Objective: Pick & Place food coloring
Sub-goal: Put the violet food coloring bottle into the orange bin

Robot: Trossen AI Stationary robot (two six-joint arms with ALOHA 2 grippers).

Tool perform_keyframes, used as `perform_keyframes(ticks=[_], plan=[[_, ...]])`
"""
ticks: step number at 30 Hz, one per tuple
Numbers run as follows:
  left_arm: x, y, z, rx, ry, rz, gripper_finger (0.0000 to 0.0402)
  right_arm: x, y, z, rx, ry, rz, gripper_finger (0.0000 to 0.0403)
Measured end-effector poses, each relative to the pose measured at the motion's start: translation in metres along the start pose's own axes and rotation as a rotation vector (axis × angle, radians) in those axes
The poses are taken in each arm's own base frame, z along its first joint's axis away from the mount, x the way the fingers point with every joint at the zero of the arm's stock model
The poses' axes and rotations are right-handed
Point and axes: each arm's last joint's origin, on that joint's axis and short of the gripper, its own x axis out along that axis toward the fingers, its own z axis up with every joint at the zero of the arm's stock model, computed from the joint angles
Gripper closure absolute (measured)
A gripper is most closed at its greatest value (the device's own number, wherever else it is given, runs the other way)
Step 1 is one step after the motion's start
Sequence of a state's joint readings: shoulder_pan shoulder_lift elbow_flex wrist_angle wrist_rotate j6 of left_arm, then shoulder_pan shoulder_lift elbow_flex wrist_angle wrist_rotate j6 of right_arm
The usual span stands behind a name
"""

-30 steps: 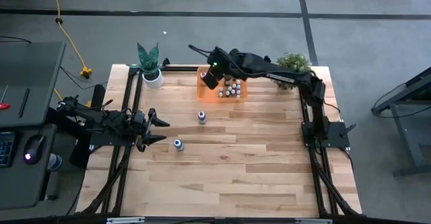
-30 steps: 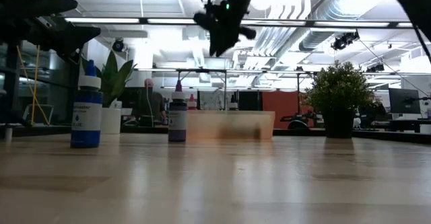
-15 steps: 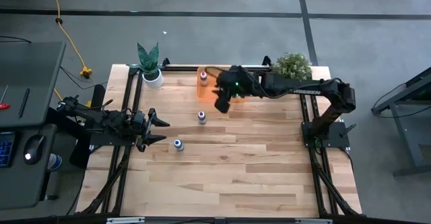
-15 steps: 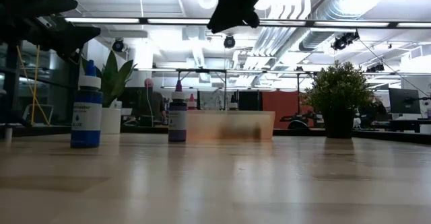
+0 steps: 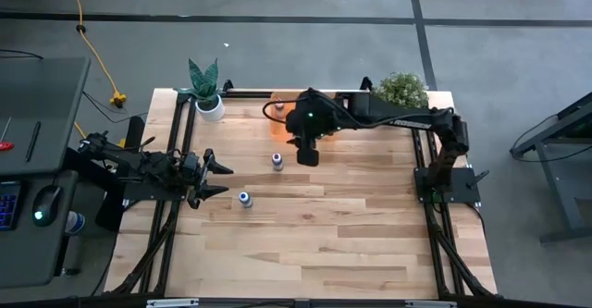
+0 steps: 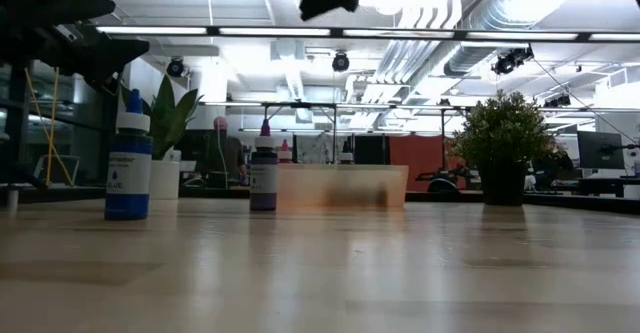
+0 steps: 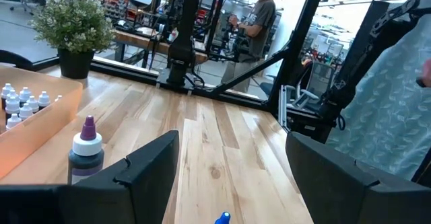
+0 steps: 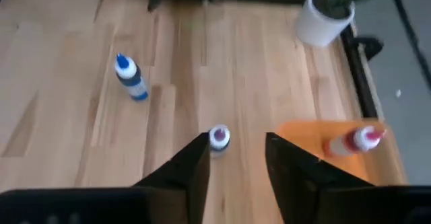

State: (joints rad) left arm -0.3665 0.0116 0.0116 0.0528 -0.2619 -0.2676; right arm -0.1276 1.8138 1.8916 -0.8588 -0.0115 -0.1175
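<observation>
Right claw (image 5: 308,153) held above table (image 5: 351,225), fingers parted, empty, near purple-capped bottle (image 5: 277,161). Left claw (image 5: 220,178) open at left edge.

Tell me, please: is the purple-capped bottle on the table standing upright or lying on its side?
Upright. In the low view the purple-capped bottle stands on its base with the tip pointing up, and the left wrist view shows the same.

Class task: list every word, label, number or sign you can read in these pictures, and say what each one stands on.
No text can be read anywhere.
Blue bottle: dark print on its label, too blurred to read.
Purple bottle: label too small to read.
Tray and pots: no print shows.
</observation>
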Motion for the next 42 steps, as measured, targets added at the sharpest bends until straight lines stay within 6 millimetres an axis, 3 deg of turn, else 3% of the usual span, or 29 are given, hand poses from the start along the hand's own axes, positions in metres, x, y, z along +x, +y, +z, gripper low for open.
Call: perform_keyframes(ticks=[4, 12, 23, 29, 42], plan=[[0.000, 0.000, 0.000, 0.000, 0.000, 0.000, 0.0130, 0.007, -0.001, 0.009, -0.022, 0.004, 0.003, 0.0234], [0.000, 0.000, 0.000, 0.000, 0.000, 0.000, 0.0130, 0.047, 0.004, 0.002, -0.057, 0.081, 0.040, 0.0163], [0.000, 0.000, 0.000, 0.000, 0.000, 0.000, 0.0130, 0.107, 0.009, -0.015, -0.073, 0.142, 0.079, 0.0159], [0.000, 0.000, 0.000, 0.000, 0.000, 0.000, 0.0130, 0.135, 0.001, -0.027, -0.023, 0.185, 0.090, 0.0159], [0.000, 0.000, 0.000, 0.000, 0.000, 0.000, 0.0130, 0.163, -0.009, -0.042, 0.069, 0.248, 0.091, 0.0160]])
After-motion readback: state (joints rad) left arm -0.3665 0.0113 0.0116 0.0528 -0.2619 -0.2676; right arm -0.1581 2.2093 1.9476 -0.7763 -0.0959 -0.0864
